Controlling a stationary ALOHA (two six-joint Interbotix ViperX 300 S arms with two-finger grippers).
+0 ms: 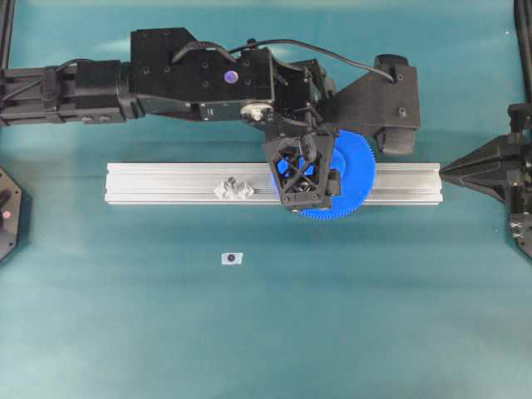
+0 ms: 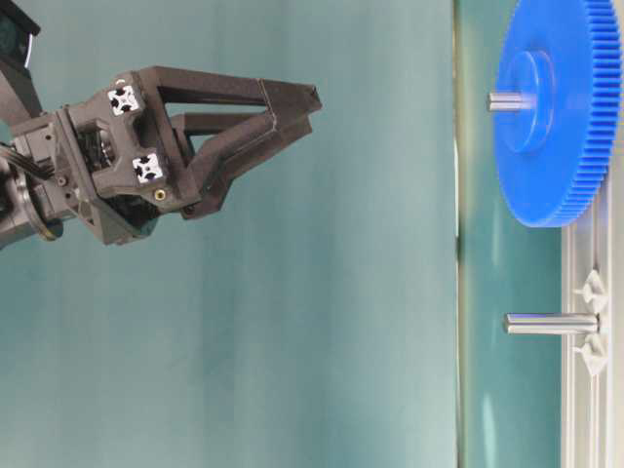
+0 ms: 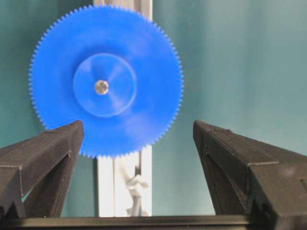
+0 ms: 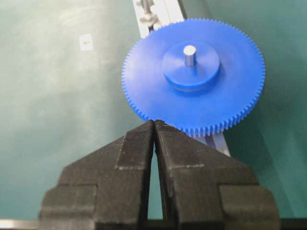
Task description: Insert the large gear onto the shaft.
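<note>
In the overhead view, nearest the camera, the left gripper (image 1: pixel 304 179) hangs over the aluminium rail (image 1: pixel 166 183) that lies across the middle of the surface (image 1: pixel 266 332). Beneath it, toward the rail's right end, the large gear (image 1: pixel 353 179) is seen lying flat, partly hidden by the gripper. A second, bare peg with clear flanges (image 1: pixel 234 189) stands near the rail's middle, and a small tag (image 1: pixel 232 258) lies on the cloth toward the front edge.

In the table-level view, the gear (image 2: pixel 556 107) is seated against the rail with the shaft (image 2: pixel 505 100) protruding through its hub. The insertion is judged to be done; only withdrawal seems left.

In the left wrist view, the left fingers (image 3: pixel 43 153) are spread wide, well clear of the gear (image 3: pixel 105 81); nothing is held or touched.

In the right wrist view, the right gripper (image 4: pixel 154 127) is seen with its fingers pressed together, empty, near the gear's rim but apart from it.
</note>
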